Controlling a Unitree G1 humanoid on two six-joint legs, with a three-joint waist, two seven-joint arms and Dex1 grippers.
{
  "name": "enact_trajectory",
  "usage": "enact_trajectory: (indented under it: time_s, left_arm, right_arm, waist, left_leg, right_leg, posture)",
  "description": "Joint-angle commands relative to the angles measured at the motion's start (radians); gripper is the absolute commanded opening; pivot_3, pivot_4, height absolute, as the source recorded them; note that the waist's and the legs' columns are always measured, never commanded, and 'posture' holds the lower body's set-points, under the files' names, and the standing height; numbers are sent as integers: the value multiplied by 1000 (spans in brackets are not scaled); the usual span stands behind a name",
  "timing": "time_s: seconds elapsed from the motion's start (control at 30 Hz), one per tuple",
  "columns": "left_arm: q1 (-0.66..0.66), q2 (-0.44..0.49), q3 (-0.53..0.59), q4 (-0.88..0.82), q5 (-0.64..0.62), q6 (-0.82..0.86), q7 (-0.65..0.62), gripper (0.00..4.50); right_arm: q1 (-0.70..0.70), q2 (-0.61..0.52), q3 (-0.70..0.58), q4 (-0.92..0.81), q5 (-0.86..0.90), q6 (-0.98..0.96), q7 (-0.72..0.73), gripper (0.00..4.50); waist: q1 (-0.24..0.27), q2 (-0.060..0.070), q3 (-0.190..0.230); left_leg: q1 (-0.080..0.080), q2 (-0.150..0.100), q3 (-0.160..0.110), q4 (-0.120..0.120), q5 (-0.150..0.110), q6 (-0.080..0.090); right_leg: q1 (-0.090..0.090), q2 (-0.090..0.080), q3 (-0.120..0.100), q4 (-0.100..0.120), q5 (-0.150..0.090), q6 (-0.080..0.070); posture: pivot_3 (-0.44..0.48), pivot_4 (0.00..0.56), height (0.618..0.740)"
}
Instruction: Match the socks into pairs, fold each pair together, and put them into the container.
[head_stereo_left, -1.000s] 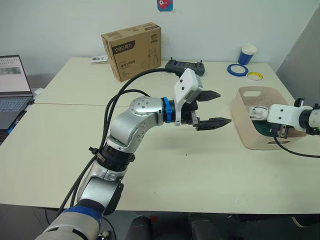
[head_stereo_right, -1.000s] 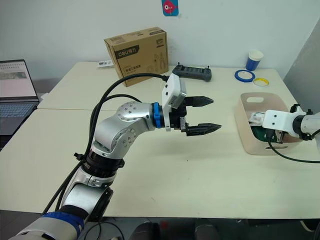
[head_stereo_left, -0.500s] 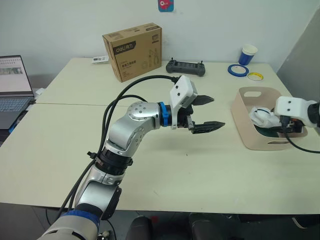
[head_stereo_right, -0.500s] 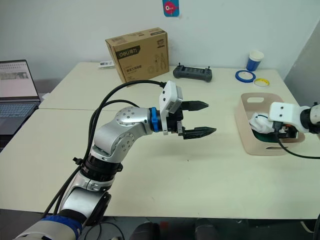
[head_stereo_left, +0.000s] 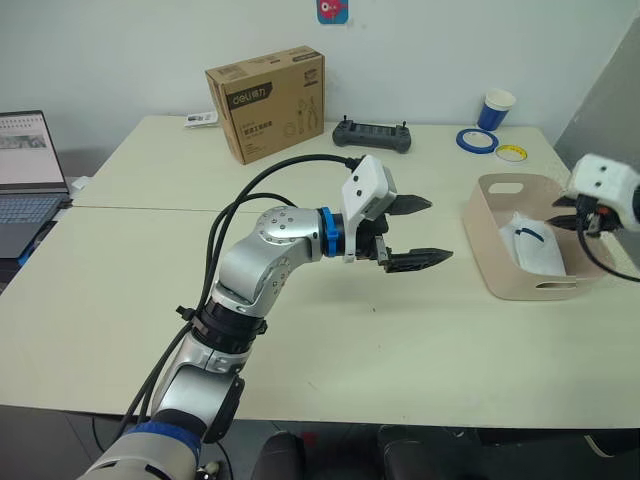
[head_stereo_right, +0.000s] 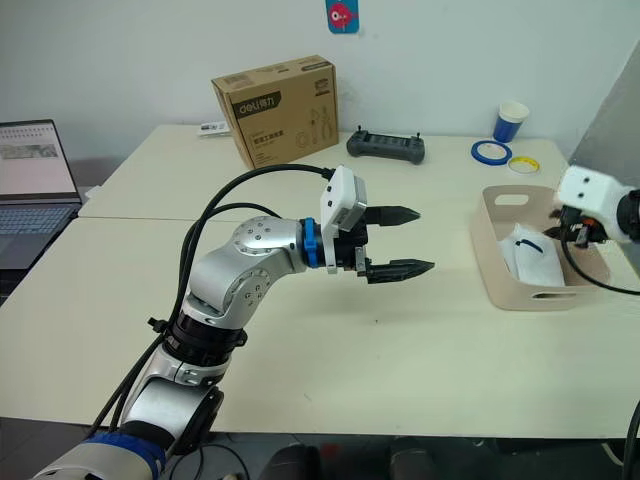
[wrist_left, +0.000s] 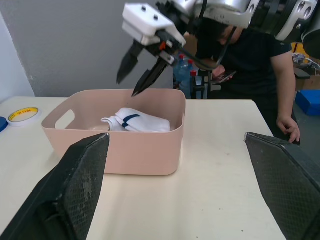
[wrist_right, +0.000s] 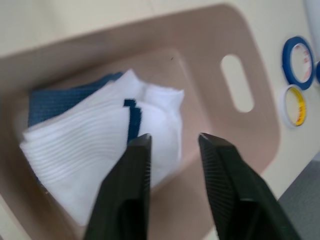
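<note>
- Right wrist view has my right hand (wrist_right: 172, 142) hanging with fingers apart and empty above the container (wrist_right: 240, 55), at the right edge of the left eye view.
- White socks (wrist_right: 95, 145) lie folded inside it, over a blue pair (wrist_right: 60, 100).
- They look light, soft and limp; I judge pinching across the thick fold best.
- My left hand (head_stereo_left: 412, 232) is spread wide, mid-frame over the tabletop (head_stereo_left: 420, 340).

One tub (head_stereo_left: 500, 262), one white sock bundle (wrist_right: 100, 150), one box (head_stereo_left: 265, 102), two tape rolls (head_stereo_left: 474, 139), one cup (head_stereo_left: 496, 107).
</note>
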Motion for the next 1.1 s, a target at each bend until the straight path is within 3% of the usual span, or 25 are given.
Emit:
enact_trajectory:
  time_s: [0.03, 0.13, 0.3, 0.6, 0.8, 1.0, 1.1]
  left_arm:
    - [-16, 1, 9, -29, -3, 0, -5, 4500]
    - [-15, 3, 10, -28, -3, 3, -6, 4500]
    - [-11, 4, 7, -30, 0, 2, -7, 4500]
    - [16, 37, 21, -40, -2, 1, -7, 4500]
    - [63, 72, 56, -75, 0, 9, 33, 4500]
    - [159, 199, 159, -89, 15, -26, 53, 4500]
    - [239, 250, 229, -106, 17, -28, 81, 4500]
  right_arm:
    - [2, 32, -3, 34, -25, -41, -68, 153]
    - [-7, 104, 17, 109, -65, -61, -166, 55]
    - [-4, 162, 39, 205, -97, -95, -205, 55]
    - [-52, 105, 16, 198, -92, -114, -160, 55]
    - [-106, 55, -74, 27, 29, 53, -24, 55]
    - [-40, 214, -222, -408, 310, 455, -41, 55]
    - [31, 330, -267, -610, 400, 599, -148, 579]
  waist:
    - [-3, 0, 0]
    - [-6, 0, 0]
    - [-4, 0, 0]
    - [-2, 0, 0]
    - [-9, 1, 0]
    - [-27, 1, 0]
    - [-28, 1, 0]
  left_leg:
    - [0, 0, 0, 0, 0, 0]
    - [2, 0, 0, 0, 0, 0]
    - [3, 0, 0, 0, 0, 0]
    - [3, 0, 0, 0, 0, 0]
    - [3, 0, 1, 0, 0, 0]
    - [6, 4, -3, -1, 0, 0]
    - [6, 4, -3, -1, 0, 0]
  right_leg:
    - [0, 0, 0, 0, 0, 0]
    - [1, 0, 1, 1, 0, 0]
    - [1, 0, 1, 1, 0, 0]
    - [2, 0, 1, 1, 0, 0]
    - [1, 0, 1, 1, 0, 0]
    - [2, 5, 0, 4, 1, -1]
    - [3, 5, -1, 4, 1, -1]
  posture:
    - [0, 150, 740]
    - [0, 150, 740]
    - [0, 150, 740]
    - [0, 150, 740]
    - [0, 150, 740]
    - [0, 150, 740]
    - [0, 150, 740]
